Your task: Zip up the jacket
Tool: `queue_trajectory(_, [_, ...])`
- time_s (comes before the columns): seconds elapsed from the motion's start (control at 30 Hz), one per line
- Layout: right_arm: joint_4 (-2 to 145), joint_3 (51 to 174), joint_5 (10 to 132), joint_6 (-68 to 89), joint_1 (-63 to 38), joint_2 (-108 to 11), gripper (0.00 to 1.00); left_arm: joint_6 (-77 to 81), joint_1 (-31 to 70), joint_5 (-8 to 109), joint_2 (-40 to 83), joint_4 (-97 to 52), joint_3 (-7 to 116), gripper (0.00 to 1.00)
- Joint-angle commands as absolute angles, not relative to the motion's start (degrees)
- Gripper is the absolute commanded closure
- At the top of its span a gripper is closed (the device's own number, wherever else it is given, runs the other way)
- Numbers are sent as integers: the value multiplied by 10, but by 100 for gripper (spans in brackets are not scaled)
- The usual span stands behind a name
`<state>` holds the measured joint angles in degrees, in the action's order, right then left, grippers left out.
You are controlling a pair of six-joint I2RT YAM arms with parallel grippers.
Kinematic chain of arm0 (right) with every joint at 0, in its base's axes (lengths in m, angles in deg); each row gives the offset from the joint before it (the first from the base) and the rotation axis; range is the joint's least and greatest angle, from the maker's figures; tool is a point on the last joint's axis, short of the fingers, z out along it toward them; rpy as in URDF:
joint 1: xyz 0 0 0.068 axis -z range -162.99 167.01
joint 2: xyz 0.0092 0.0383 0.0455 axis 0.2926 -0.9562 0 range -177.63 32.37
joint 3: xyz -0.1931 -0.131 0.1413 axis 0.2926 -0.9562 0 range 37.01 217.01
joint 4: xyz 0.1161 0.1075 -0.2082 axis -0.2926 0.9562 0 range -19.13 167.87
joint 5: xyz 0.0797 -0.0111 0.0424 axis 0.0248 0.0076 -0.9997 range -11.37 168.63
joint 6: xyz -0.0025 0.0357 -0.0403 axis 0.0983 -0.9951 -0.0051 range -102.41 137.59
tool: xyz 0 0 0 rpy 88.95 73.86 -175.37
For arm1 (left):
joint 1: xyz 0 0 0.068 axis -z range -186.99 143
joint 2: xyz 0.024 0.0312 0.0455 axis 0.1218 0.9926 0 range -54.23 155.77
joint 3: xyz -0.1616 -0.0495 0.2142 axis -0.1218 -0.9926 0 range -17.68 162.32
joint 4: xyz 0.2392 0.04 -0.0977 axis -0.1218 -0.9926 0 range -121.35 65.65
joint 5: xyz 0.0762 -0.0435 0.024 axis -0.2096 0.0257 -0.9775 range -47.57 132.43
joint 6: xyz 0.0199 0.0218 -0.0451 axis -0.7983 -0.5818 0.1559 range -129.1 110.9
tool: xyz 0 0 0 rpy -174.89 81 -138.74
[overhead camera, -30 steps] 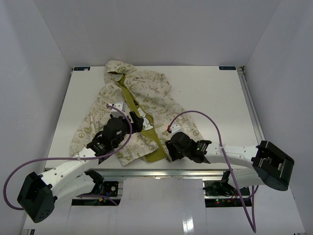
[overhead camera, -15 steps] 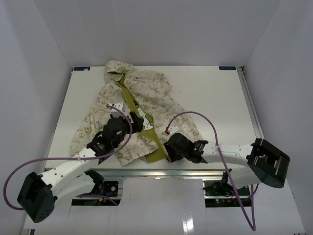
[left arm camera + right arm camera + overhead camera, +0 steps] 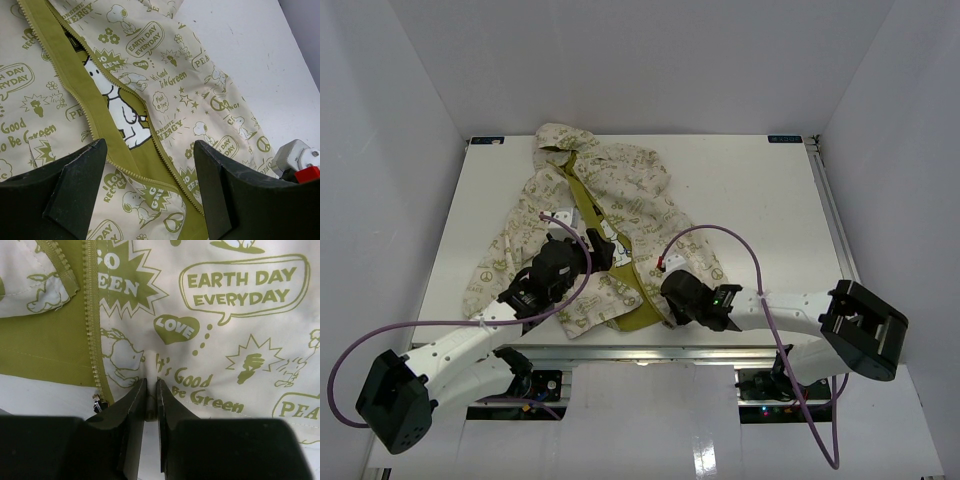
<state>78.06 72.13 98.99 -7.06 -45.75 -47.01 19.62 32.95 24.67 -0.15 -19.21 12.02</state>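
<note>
The jacket (image 3: 620,195) lies flat on the white table (image 3: 750,200), hood at the far end, front open, with olive-green lining showing between the two zipper halves. My left gripper (image 3: 592,247) is open and empty, hovering over the lower front of the jacket (image 3: 165,65); both rows of zipper teeth (image 3: 162,152) run between its fingers (image 3: 80,175). My right gripper (image 3: 669,302) is at the jacket's near hem. It is shut, pinching a small fold of the cream right panel (image 3: 235,305) at the hem. The zipper slider (image 3: 98,403) sits just left of its jaws.
The table's near edge (image 3: 650,345) runs right beside the hem and my right gripper. Purple cables (image 3: 720,235) loop above both arms. The right arm's white and red connector (image 3: 300,161) shows at the right of the left wrist view. White walls enclose the table.
My right gripper has closed at the jacket's hem. The left arm and the jacket have not visibly moved.
</note>
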Motion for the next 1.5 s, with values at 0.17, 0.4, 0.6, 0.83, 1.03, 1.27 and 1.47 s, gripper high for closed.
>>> queue_trajectory(0.17, [844, 783, 1008, -66, -469, -451, 78, 188, 333, 260, 9, -190, 132, 19])
queue_trajectory(0.4, [846, 806, 1007, -61, -470, -413, 78, 188, 333, 261, 9, -193, 133, 19])
queue_trajectory(0.6, [809, 748, 954, -68, -470, -405, 73, 190, 333, 264, 1, -192, 131, 19])
queue_trajectory(0.83, [813, 719, 934, -61, -470, -386, 57, 190, 332, 266, 2, -193, 133, 19])
queue_trajectory(1.03, [817, 721, 936, -43, -473, -394, 48, 188, 333, 266, 6, -194, 133, 19])
queue_trajectory(1.27, [835, 751, 939, -30, -487, -408, 47, 188, 333, 271, 12, -195, 136, 19])
queue_trajectory(1.47, [836, 759, 938, -28, -490, -454, 46, 188, 333, 271, 6, -196, 136, 19])
